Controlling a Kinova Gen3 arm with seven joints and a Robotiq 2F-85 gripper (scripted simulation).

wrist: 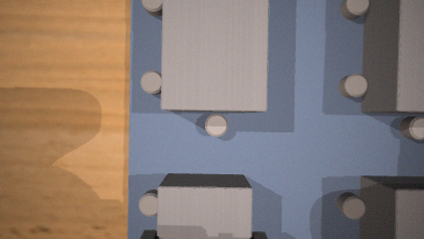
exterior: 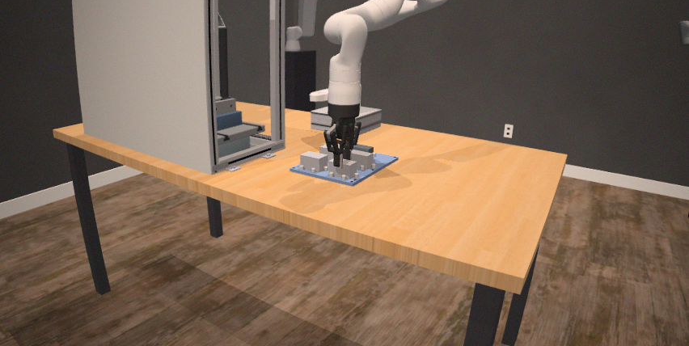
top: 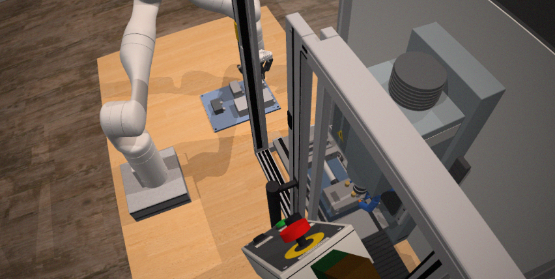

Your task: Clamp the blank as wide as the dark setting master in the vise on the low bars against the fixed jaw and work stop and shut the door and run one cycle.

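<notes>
My gripper [top: 265, 76] [exterior: 339, 159] [wrist: 204, 236] reaches straight down over the blue plate [top: 224, 122] [exterior: 377, 162] [wrist: 309, 149] and is shut on a small grey blank [top: 268, 98] [exterior: 347, 166] [wrist: 205, 206] that stands at the plate's edge among its locating pins. A wider blank [wrist: 214, 55] [exterior: 313, 158] stands on the same plate next to it, and other blanks [top: 235, 87] [top: 241, 105] stand further along. The dark setting master [top: 217, 105] stands upright at the plate's other side. In the top view a door post partly hides the gripper.
The guard's door frame [top: 248, 63] stands open beside the plate. The vise [top: 337, 195] sits inside the guard. The control column carries the black knob [top: 271, 187], a green button [top: 280, 223] and a red mushroom button [top: 295, 230]. The arm's base [top: 155, 195] stands on the table.
</notes>
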